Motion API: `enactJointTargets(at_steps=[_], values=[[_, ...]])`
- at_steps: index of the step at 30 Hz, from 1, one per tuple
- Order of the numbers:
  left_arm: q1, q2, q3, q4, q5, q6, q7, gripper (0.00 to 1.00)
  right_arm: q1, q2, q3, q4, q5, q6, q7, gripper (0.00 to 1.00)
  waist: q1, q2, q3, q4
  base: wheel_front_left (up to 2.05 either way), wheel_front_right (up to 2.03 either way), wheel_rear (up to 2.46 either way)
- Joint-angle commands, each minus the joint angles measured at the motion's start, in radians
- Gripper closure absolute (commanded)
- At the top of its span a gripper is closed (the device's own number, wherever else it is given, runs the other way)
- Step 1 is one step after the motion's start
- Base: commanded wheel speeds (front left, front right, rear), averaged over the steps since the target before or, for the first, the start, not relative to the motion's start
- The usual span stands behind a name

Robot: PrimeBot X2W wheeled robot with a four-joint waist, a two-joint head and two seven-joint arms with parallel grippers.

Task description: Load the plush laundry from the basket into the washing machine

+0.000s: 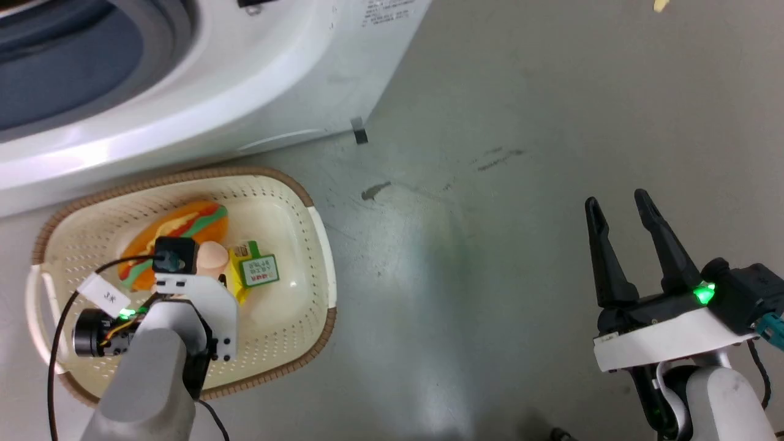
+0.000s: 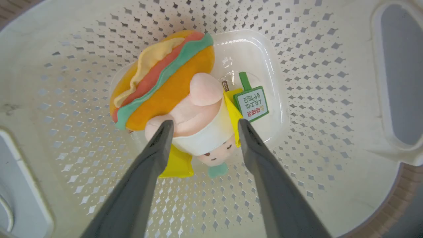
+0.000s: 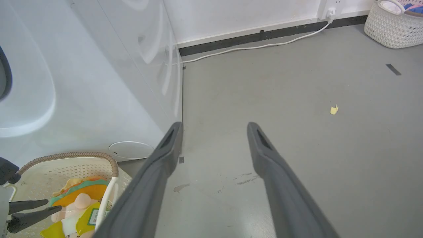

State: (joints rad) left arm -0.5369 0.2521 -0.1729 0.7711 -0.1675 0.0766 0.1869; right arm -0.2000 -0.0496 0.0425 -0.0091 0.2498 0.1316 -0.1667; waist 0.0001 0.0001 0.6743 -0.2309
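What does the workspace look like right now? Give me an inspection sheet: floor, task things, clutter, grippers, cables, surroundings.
Surface: grey floor, scuffed and stained near the washer.
Job's things: plush laundry lies on the bottom of the basket; washing machine stands just behind the basket.
Clutter: yellow scrap and dark tape strip on the floor.
Grippers: left gripper open, fingers either side of the plush's pink body; right gripper open over bare floor.
Cables: white cable runs along the baseboard; black cable loops beside the left arm.
Surroundings: white woven basket holding clothes, by the wall.
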Motion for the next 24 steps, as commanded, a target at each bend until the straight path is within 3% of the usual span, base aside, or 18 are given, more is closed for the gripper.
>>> enactJointTargets(at_steps=[1,9,15,24], values=[[-0.037,0.015,-0.008,0.033,-0.004,0.008,0.018,0.0,-0.025,0.0,0.005,-0.005,0.014,-0.001,-0.012,0.0,-0.0001,-0.0001,0.027,-0.013,0.0,0.0,0.0],[-0.101,0.037,-0.033,0.093,-0.018,0.017,0.055,0.0,-0.032,-0.001,0.01,-0.012,0.034,-0.001,-0.026,0.0,-0.0001,-0.0001,0.089,-0.036,0.0,0.0,0.0],[-0.173,0.056,-0.029,0.132,-0.054,0.056,0.036,0.0,-0.043,-0.001,0.007,-0.017,0.055,-0.001,-0.041,0.0,-0.0001,-0.0001,0.154,-0.056,0.0,0.0,0.0],[-0.246,0.086,-0.081,0.208,-0.05,0.063,0.085,0.0,-0.055,-0.001,-0.004,-0.014,0.076,-0.001,-0.057,0.0,-0.0001,-0.0001,0.227,-0.075,0.0,0.0,0.0]])
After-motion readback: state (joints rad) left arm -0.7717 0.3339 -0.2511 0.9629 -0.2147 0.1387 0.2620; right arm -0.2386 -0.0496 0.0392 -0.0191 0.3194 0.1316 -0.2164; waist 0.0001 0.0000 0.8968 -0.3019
